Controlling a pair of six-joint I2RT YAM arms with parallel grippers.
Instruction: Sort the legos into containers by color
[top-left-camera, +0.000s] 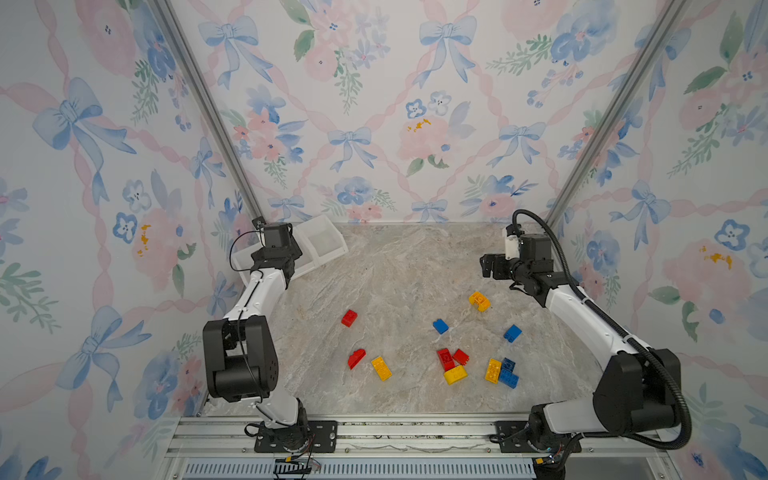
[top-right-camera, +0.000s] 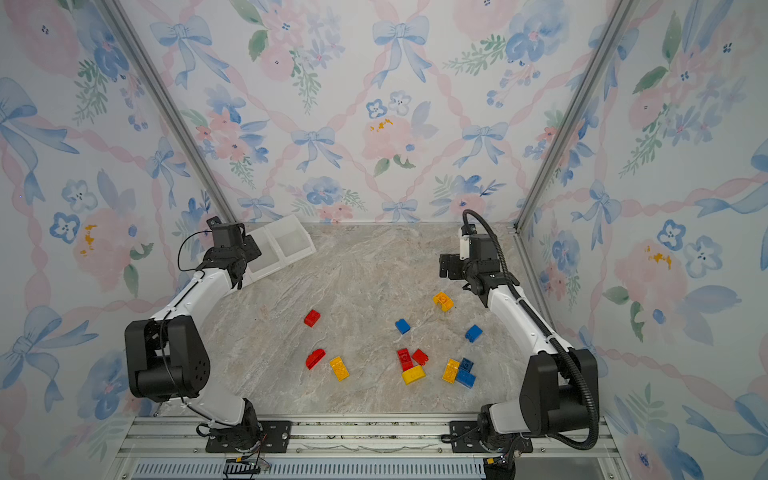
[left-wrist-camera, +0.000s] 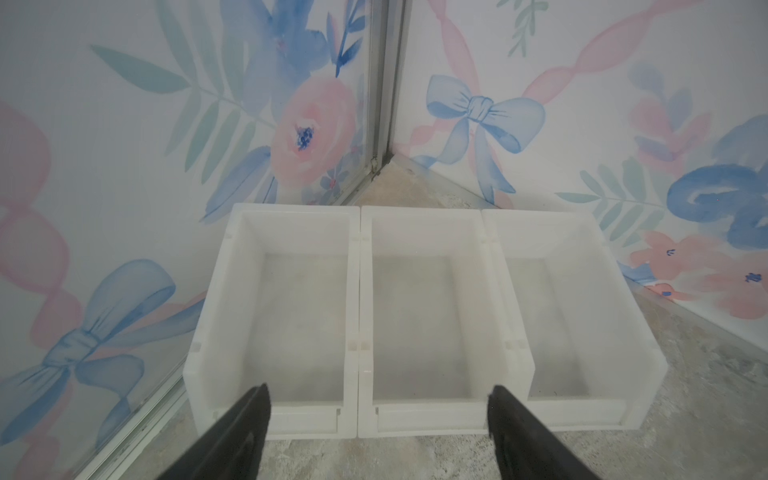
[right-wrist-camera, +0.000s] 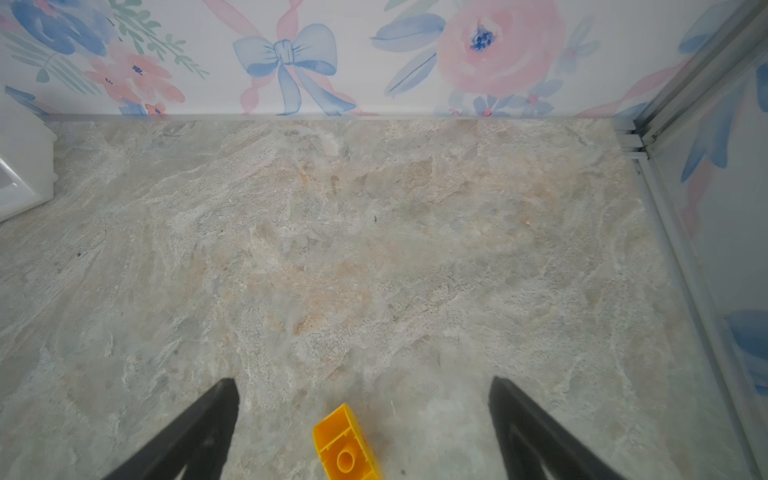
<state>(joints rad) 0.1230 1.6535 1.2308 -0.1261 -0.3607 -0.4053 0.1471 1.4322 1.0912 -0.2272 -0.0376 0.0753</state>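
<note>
Behind left arm (top-left-camera: 257, 291), containers (top-left-camera: 324, 243) partly hidden in both top views.

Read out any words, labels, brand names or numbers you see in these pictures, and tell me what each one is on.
No text can be read in any view.
The legos: plain red, yellow and blue; any lettering on the studs is too small to tell.
The containers: bare white plastic, no label.
The wallpaper: only flowers, ribbons and bows.
</note>
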